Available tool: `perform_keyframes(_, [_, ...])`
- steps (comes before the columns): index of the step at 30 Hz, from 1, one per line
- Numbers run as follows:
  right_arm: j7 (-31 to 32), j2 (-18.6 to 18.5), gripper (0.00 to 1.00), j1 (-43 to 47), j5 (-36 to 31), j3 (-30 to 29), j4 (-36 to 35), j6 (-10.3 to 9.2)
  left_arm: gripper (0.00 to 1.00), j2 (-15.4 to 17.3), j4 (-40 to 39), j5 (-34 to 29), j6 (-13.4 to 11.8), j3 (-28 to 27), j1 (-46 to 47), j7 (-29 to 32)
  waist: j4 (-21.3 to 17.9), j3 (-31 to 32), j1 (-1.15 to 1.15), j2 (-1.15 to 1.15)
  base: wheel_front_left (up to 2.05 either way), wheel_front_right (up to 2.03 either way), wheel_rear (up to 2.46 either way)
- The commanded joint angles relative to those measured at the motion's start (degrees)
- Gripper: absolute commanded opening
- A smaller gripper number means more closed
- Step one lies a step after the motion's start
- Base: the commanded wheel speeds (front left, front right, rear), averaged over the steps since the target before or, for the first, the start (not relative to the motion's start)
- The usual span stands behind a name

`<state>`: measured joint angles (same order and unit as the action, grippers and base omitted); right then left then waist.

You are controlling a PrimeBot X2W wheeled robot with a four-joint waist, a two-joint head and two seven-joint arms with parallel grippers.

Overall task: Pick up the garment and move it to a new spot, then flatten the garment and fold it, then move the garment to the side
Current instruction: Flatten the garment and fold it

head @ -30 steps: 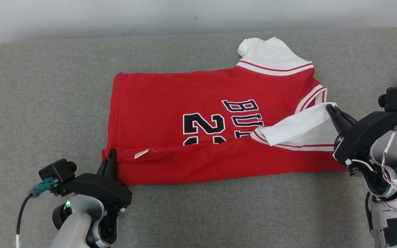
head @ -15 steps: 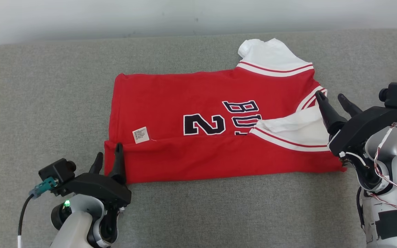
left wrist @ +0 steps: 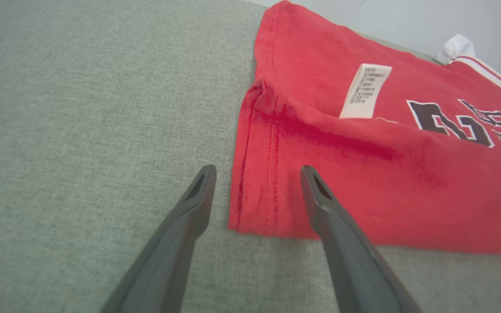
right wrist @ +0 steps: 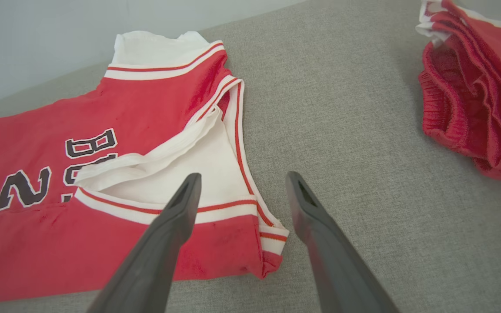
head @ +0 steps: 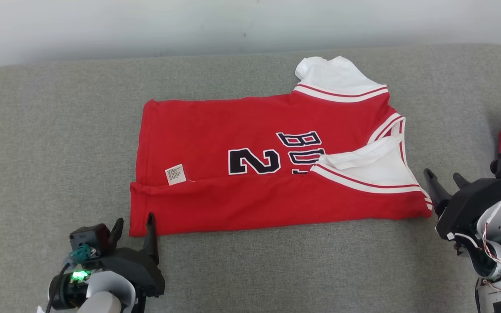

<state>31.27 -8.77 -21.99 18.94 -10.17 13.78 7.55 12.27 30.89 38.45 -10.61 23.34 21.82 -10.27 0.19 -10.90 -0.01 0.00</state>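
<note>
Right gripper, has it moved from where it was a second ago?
Yes. The right gripper has drawn back toward the robot, off the white sleeve of the jersey, and now stands open just past its near right corner.

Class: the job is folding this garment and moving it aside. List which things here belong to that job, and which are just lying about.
In the job: red jersey, partly folded; left tool, open at its hem corner; right tool, open by its sleeve end.
Lying about: bunched red clothing, apart from the jersey.
</note>
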Motion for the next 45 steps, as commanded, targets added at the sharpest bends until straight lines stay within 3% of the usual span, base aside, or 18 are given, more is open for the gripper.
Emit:
perform_keyframes(1, [0.0, -0.1, 1.0, 0.4, -0.9, -0.2, 0.0, -0.16, 1.0, 0.5, 0.1, -0.8, -0.5, 0.4, 0.1, -0.1, -0.2, -0.2, 0.01, 0.0, 0.0, 0.0, 0.0])
perform_keyframes(10, [-1.0, 2.7, 1.0, 0.1, -6.1, -1.2, 4.3, -0.16, 1.0, 2.0, 1.2, -6.3, -4.4, 4.2, 1.2, 0.0, -0.7, -2.9, 0.01, 0.0, 0.0, 0.0, 0.0])
perform_keyframes(21, [3.5, 4.1, 1.0, -0.5, -10.2, -1.1, 13.4, -0.15, 1.0, 0.8, 3.0, -6.1, -4.0, 5.6, 2.7, 1.2, 0.8, -3.6, 0.01, 0.0, 0.0, 0.0, 0.0])
perform_keyframes(22, [4.1, 4.3, 0.89, -0.3, -9.7, -0.6, 13.8, -0.03, 0.77, 0.8, 3.2, -6.0, -3.9, 5.7, 2.6, 1.4, 0.9, -3.5, 0.01, 0.0, 0.0, 0.0, 0.0])
perform_keyframes(23, [4.5, 4.4, 0.35, -0.1, -9.2, 0.0, 13.9, 0.0, 0.16, 0.7, 3.3, -6.0, -3.7, 5.8, 2.5, 1.5, 0.9, -3.4, 0.01, 0.0, 0.0, 0.0, 0.0])
perform_keyframes(24, [4.6, 4.4, 0.0, 0.2, -8.8, 0.7, 13.8, 0.05, 0.0, 0.7, 3.5, -5.8, -3.5, 6.0, 2.3, 1.6, 0.9, -3.2, 0.01, 0.0, 0.0, 0.0, 0.0])
perform_keyframes(32, [2.8, 3.1, 0.0, 2.3, -4.2, 1.6, 10.5, -0.02, 0.0, 1.3, 3.5, -5.1, -3.1, 6.4, -0.5, 0.7, 0.2, -0.1, 0.01, 0.0, 0.0, 0.0, 0.0])
perform_keyframes(45, [2.3, 3.7, 0.0, 12.7, -2.3, -4.0, 0.7, -0.1, 0.0, 3.6, -3.8, -3.1, -4.8, 6.0, -9.5, 2.0, -0.2, 5.5, 0.01, 0.0, 0.0, 0.0, 0.0])
